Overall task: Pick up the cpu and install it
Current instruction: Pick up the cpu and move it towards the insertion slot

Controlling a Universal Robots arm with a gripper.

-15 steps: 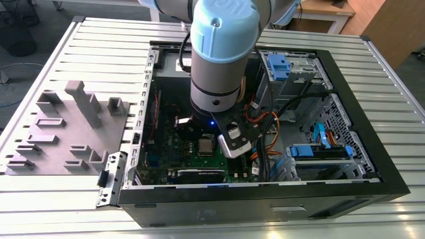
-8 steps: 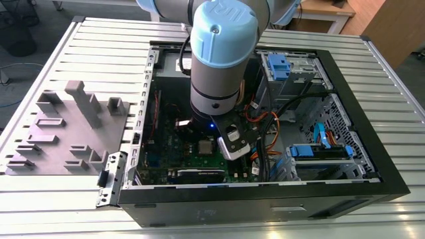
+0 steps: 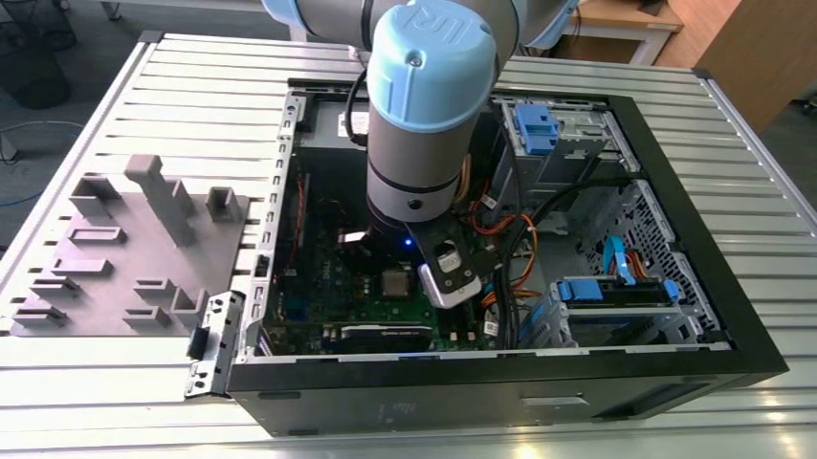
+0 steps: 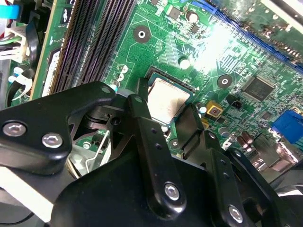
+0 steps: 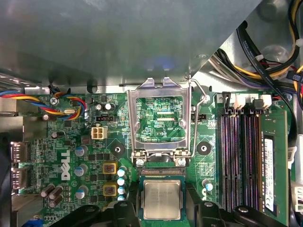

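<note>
The pincer is open inside the computer case, its black fingers spread either side of the cpu, which lies flat in the green motherboard's socket, just beside the flipped-open metal frame

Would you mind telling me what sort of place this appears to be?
Probably a robotics lab or workshop: a robot arm reaches into an open computer case lying on a slatted metal table, with a grey moulded tray beside it.
</note>
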